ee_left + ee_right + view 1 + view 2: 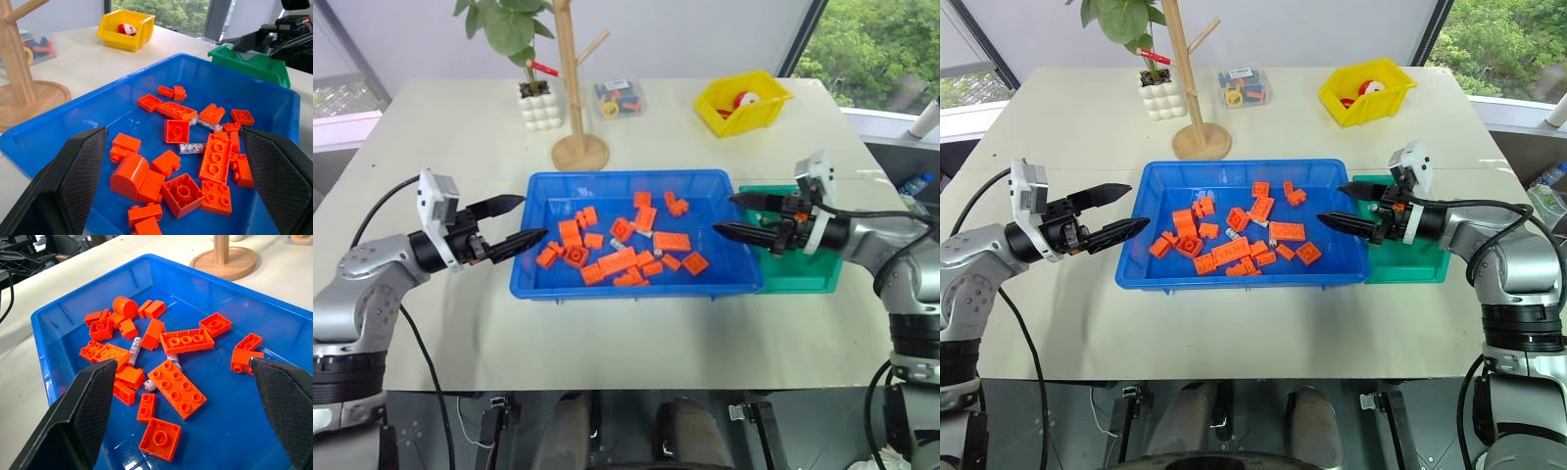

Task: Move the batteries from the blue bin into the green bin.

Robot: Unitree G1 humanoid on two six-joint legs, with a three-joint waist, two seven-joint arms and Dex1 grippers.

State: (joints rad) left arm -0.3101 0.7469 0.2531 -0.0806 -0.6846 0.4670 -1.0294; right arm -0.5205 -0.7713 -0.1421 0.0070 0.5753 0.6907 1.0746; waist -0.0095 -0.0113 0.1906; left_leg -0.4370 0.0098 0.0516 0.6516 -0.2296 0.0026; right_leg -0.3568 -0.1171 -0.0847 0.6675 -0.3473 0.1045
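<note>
The blue bin (626, 177) lies at the table's middle, filled with orange toy bricks (618, 261). A few slim silvery batteries (135, 347) lie among the bricks. The green bin (800, 273) stands against the blue bin's right end. My left gripper (534, 216) hovers open at the blue bin's left rim, pointing inward. At the right rim my right gripper (724, 213) is open too, above the edge shared with the green bin. Nothing is between either pair of fingers.
A yellow bin (742, 102) sits at the back right. A wooden stand (578, 149) rises just behind the blue bin, with a small clear box (619, 98) and a potted plant (539, 104) further back. Bare tabletop lies in front of the bins.
</note>
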